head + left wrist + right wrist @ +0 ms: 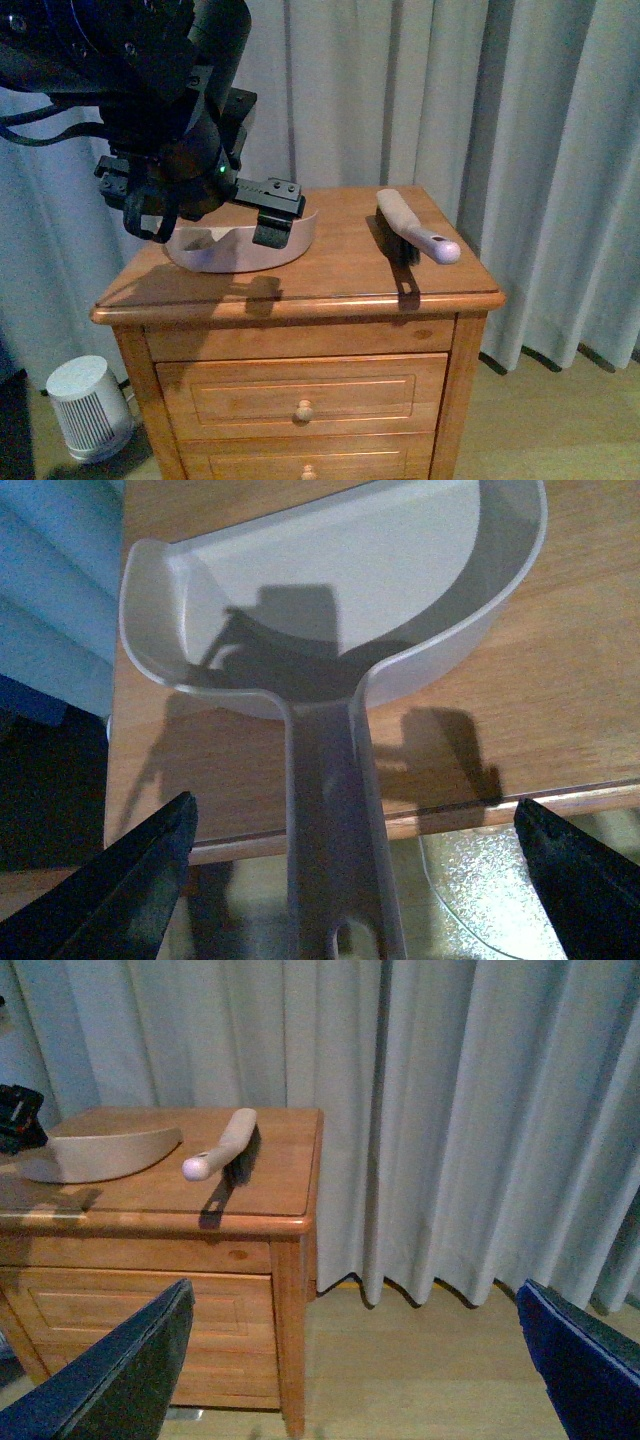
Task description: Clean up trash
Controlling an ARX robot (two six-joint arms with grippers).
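Trash does not show in any of the three views, so I cannot tell where it lies. The nearest thing in sight is the pink dustpan [240,250], which lies flat on the wooden worktop [340,285] towards its left side. The left wrist view shows shadow falling across its tray [330,570], and its handle [325,740] reaches out past the worktop's left edge.

The left pincer [212,225] hangs just above the dustpan. It is released, with one dark finger [130,890] on each side of the handle and apart from it. In the front view the left arm [150,80] hides the back-left corner of the worktop and part of the dustpan's rim.

On the right half of the worktop, well apart from the dustpan, a brush [415,228] lies with its pale handle pointing at the front-right corner and its dark bristles turned down. The worktop tops a wooden cabinet with knobbed drawers [305,395].

A grey curtain [450,100] hangs behind the cabinet. A white ribbed cylinder [90,405] stands on the floor at the cabinet's left.

The right pincer [355,1293] is well off to the cabinet's right, over the wooden floor [430,1360]. It is released and grasps nothing.
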